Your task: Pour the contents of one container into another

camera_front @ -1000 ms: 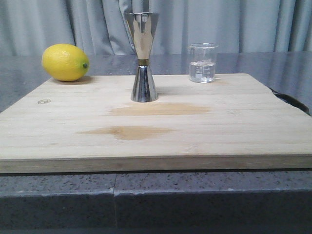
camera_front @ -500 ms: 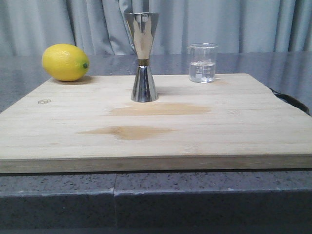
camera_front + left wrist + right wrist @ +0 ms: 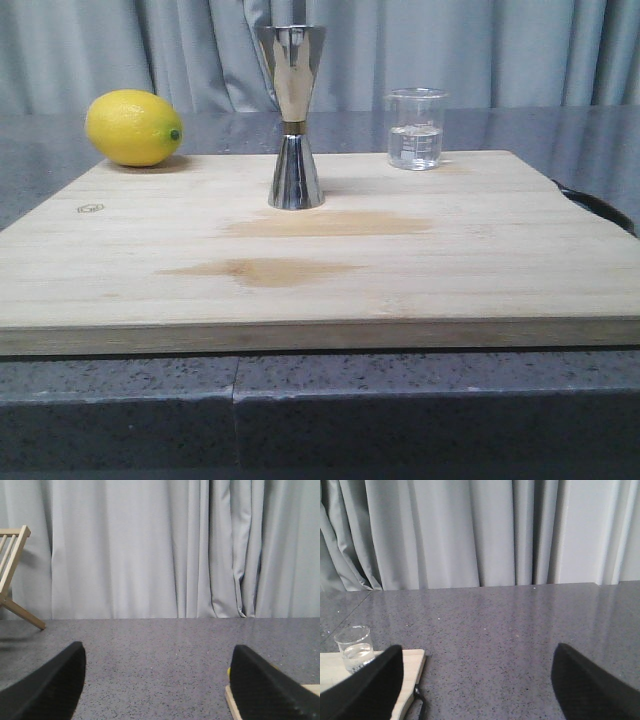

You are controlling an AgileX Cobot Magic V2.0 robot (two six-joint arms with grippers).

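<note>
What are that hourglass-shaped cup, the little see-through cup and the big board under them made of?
The jigger looks like polished steel: mirror-bright, reflecting the curtains, with a thin gold band at its waist. The beaker appears to be clear glass, though clear plastic can't be ruled out; it has white printed marks and clear liquid inside. The board looks like pale unvarnished wood, with visible grain and two darker stains.

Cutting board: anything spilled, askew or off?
Two darker tan patches mark the cutting board, one just in front of the jigger, another nearer the front edge. They look like damp spots or stains; can't tell which. Jigger, beaker and lemon sit upright, unspilled.
</note>
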